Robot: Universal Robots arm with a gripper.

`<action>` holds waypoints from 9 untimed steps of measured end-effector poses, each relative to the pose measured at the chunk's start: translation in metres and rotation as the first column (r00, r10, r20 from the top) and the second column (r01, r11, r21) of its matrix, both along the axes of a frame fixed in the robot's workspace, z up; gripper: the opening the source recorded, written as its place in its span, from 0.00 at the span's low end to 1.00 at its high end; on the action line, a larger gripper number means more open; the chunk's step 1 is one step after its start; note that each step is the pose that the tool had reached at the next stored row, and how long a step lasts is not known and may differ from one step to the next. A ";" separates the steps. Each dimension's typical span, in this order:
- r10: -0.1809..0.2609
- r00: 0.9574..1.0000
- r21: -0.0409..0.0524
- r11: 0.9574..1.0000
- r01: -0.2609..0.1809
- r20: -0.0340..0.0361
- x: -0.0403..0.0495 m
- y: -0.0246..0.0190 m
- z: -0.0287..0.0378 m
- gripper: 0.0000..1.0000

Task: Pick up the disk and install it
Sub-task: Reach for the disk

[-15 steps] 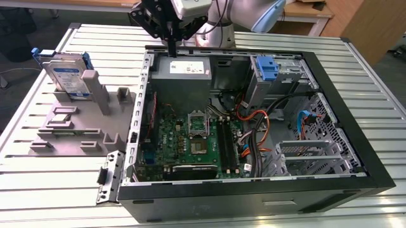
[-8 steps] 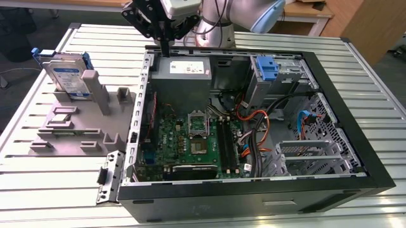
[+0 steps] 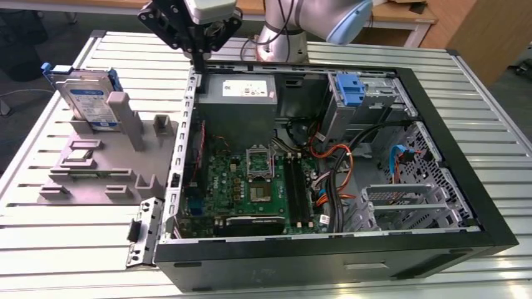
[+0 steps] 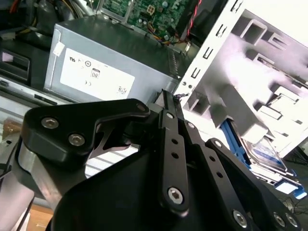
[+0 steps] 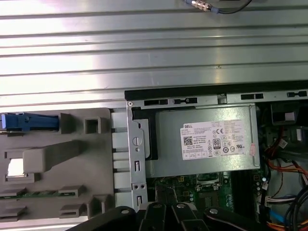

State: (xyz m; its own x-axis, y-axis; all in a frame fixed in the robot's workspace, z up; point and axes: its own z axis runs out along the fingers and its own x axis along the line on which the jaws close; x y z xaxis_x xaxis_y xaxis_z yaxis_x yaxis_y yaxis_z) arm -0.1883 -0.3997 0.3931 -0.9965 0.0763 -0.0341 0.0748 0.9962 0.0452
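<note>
Installation has not begun: the disk (image 3: 90, 103), a flat silver hard drive with a white-and-blue label in a blue plastic carrier, stands on edge in the grey plastic holder (image 3: 91, 180) on the ribbed metal tabletop (image 3: 66, 268), outside the open black computer case (image 3: 291, 268). The black hand (image 3: 199, 61) hangs above the case's rear edge, near the grey power supply (image 3: 241, 93), fingers together on nothing. White printed labels mark disk and supply.

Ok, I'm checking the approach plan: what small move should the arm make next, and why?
Probably shift toward the exterior view's left, over the disk: the gripper, fingers shut and empty, hangs above the case's edge, while the disk stands upright in the grey holder, untouched.
</note>
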 end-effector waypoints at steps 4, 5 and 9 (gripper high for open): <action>0.000 1.000 0.000 1.000 0.000 0.000 -0.0011 0.0000 0.0000 0.11; 0.000 1.000 0.000 1.000 0.000 0.000 -0.0011 0.0000 0.0000 0.11; 0.000 1.000 0.000 1.000 0.000 0.000 -0.0011 0.0000 0.0000 0.11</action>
State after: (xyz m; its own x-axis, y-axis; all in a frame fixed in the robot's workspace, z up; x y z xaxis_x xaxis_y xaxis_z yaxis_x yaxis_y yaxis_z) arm -0.1895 -0.3997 0.3931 -0.9965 0.0762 -0.0339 0.0747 0.9962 0.0450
